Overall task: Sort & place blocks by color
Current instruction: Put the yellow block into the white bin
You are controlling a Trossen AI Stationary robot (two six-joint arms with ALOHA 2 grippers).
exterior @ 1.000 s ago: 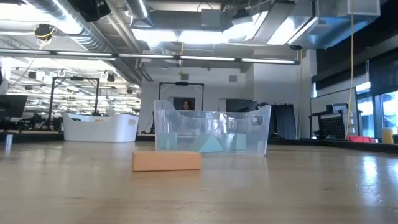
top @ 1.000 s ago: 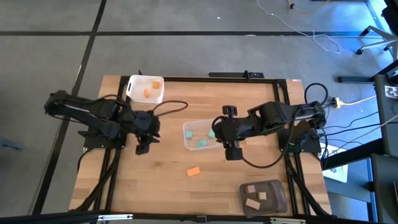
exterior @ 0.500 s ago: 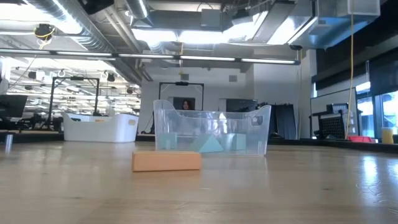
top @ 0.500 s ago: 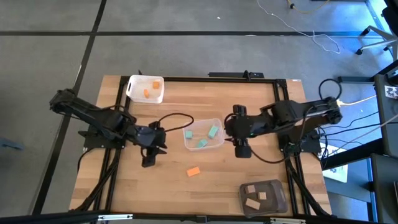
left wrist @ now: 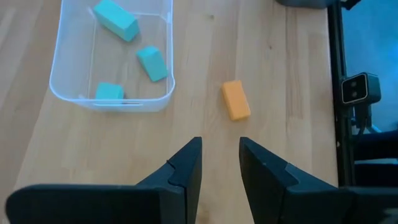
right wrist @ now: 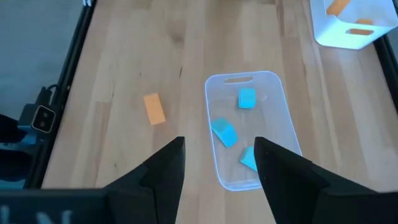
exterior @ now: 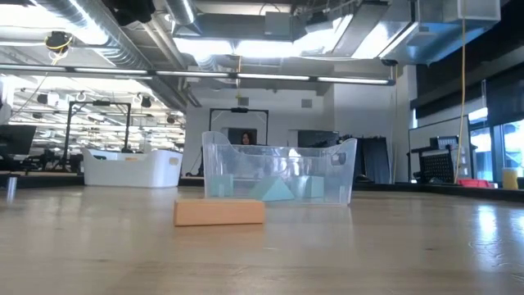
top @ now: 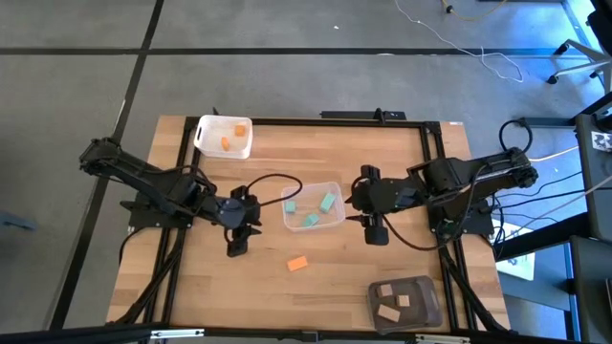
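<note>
One orange block (top: 297,263) lies flat on the bare table, seen too in the low view (exterior: 219,211) and in both wrist views (left wrist: 236,99) (right wrist: 153,109). Three teal blocks lie in the clear tub (top: 313,206). Orange blocks lie in the white tub (top: 224,136), and tan blocks in the dark grey tub (top: 405,302). My left gripper (top: 236,241) is open, left of the clear tub and some way left of the loose orange block; its fingers (left wrist: 221,155) hold nothing. My right gripper (top: 375,229) is open just right of the clear tub, with nothing between its fingers (right wrist: 219,162).
The white tub sits at the far left of the table, the dark grey tub near the near right corner, and the clear tub in the middle (exterior: 278,172). Bare wood lies around the orange block. Black frame rails (top: 432,162) run along the table's edges.
My right gripper has drawn back from above the clear tub toward the table's right edge, uncovering a teal block in the tub's right end. My left gripper has moved rightward and toward the near edge, closer to the loose orange block. The orange block has stayed put.
</note>
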